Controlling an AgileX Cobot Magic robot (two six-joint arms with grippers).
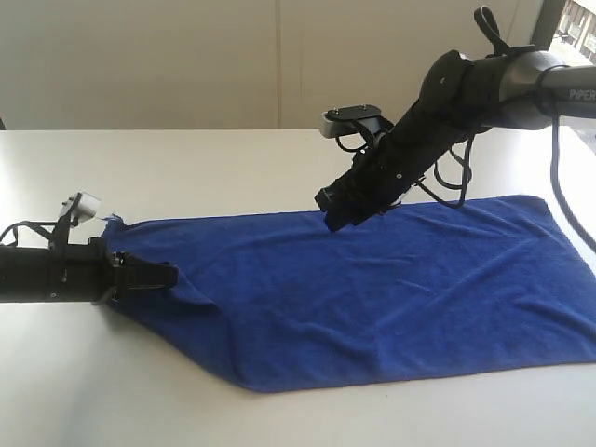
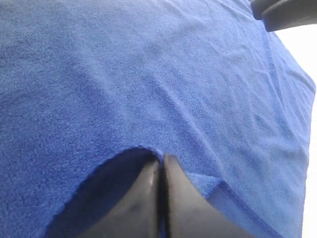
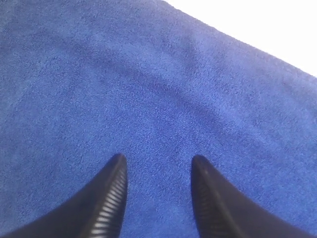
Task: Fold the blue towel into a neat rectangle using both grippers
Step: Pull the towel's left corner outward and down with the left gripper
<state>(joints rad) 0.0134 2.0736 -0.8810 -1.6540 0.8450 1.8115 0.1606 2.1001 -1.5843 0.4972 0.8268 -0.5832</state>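
The blue towel lies spread across the white table, its long side running left to right. At its left end my left gripper lies low along the table and is shut on the towel's edge. In the left wrist view its black fingers press together with a thin fold of the blue towel pinched between them. My right gripper hangs just above the towel's far edge near the middle. It is open, and the right wrist view shows only the blue towel between its fingers.
The white table stretches bare behind the towel and in front of it. A pale wall stands at the back. The right arm reaches in from the upper right with looping black cables. The towel's right end reaches the picture's edge.
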